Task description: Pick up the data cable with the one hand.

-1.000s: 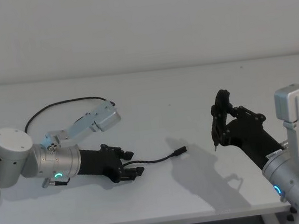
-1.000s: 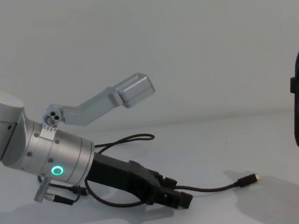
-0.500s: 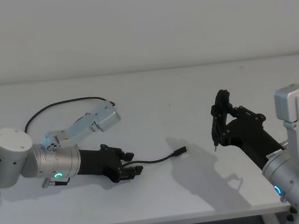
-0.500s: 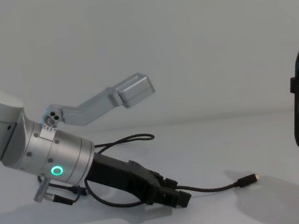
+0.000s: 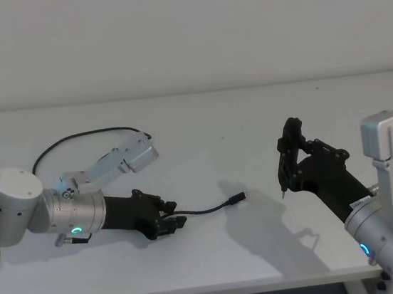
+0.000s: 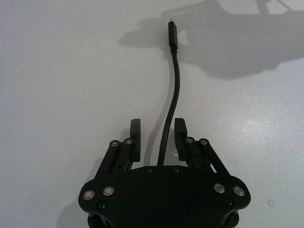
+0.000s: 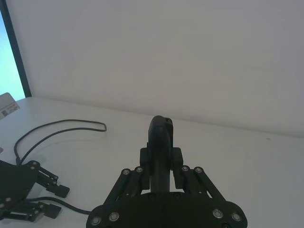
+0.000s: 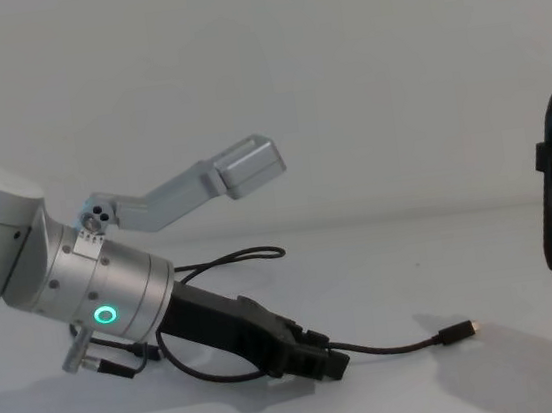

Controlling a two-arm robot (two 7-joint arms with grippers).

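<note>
Left wrist view shows the left gripper (image 6: 158, 130) low on the table (image 6: 57, 71), jaws narrow yet parted. The data cable (image 6: 172, 90) runs between them, clear of both fingers, with its plug lying beyond. Since a second ago the jaws have drawn closer around the cable. Well right of the cable hangs the right gripper (image 5: 290, 146), jaws clamping a pointed tool (image 5: 284, 176).

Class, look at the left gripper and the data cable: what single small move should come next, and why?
Probably close the left gripper on the data cable: its fingers sit low at the table, one either side of the cable, with gaps showing. The right gripper holds a black tool off to the right.
</note>
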